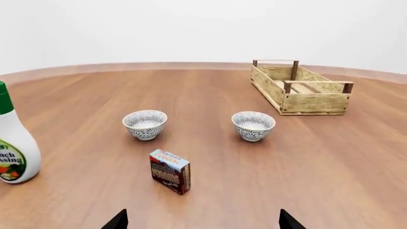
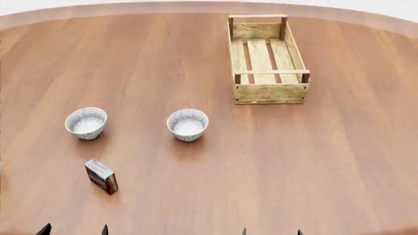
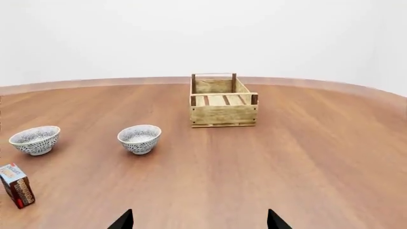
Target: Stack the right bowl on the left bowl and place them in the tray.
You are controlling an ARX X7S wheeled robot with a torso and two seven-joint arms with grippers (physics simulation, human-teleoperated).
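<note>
Both grippers hang spread and empty, the right gripper (image 2: 271, 231) well short of the right bowl (image 2: 187, 124), which sits ahead and leftward of its fingers. Approach from above, straddling the rim squarely. The left bowl (image 2: 85, 122) waits beyond the left gripper (image 2: 73, 229); the tray (image 2: 269, 93) stands farther off.

Only the dark fingertips of both grippers show. The left gripper (image 2: 74, 229) sits at the near edge of the desk toward its left corner, jaws spread wide with nothing between them. The right gripper (image 2: 271, 231) sits at the near edge a little right of the middle, its jaws likewise spread and empty. The arms and wrists are out of view.
</note>
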